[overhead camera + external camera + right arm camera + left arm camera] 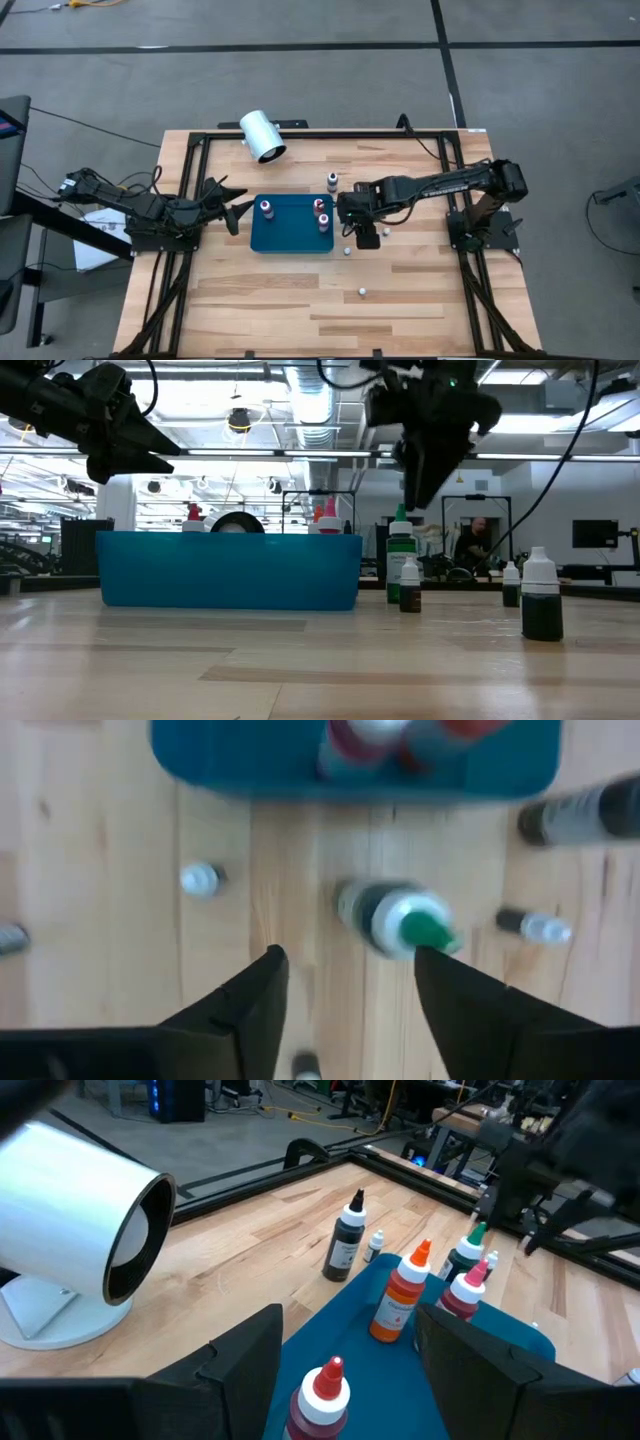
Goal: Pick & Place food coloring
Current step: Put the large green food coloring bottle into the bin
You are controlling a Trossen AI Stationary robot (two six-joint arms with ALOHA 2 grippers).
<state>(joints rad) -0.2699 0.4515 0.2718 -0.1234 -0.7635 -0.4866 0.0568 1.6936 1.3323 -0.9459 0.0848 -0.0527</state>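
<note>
The food coloring is a set of small bottles. A red-topped point(320, 1395), an orange point(400, 1295) and a pink-topped one point(465, 1290) stand in the teal tray point(290, 240). A green-topped bottle point(400, 920) stands upright on the table just off the tray's right end. My right gripper point(345, 980) hangs open above it, pointing steeply down, fingertips a little above the green cap point(400, 512), touching nothing. My left gripper point(235, 205) waits open in the air at the tray's left end.
A dark bottle point(332, 181) stands beyond the tray's far right corner. Tiny whitish bottles point(347, 250) point(362, 291) dot the wood right of and nearer than the tray. A large white cylinder point(263, 135) lies at the table's far edge. Another dark bottle point(541, 595) stands close to the low camera.
</note>
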